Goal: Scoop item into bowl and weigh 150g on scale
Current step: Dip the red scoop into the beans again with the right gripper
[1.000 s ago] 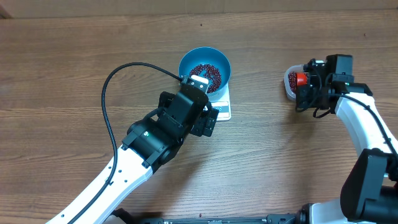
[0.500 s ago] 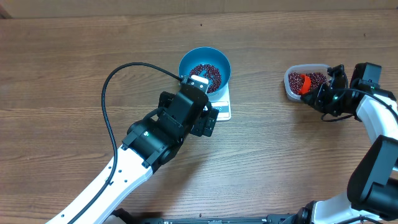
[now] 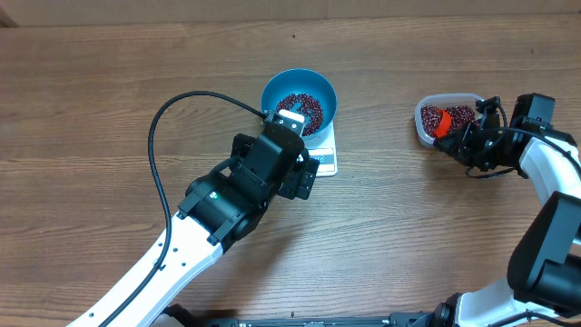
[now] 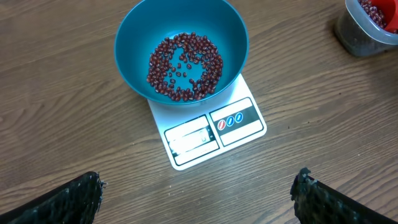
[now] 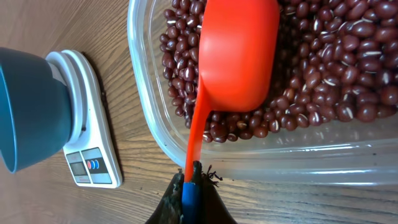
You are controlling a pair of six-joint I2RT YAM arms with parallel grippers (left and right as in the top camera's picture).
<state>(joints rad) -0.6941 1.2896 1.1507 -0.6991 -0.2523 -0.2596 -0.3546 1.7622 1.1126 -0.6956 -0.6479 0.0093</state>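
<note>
Right jaws swung outward, clamped on scoop (image 5: 239,56); left jaws apart; red-brown beans (image 4: 185,66) in blue bowl (image 4: 134,37)

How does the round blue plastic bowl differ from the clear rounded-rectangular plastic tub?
The blue bowl is opaque and round; the clear tub is see-through. The bowl stands on the white scale, the tub on the wooden table. Only the tub holds the red scoop. Both contain red-brown beans.
</note>
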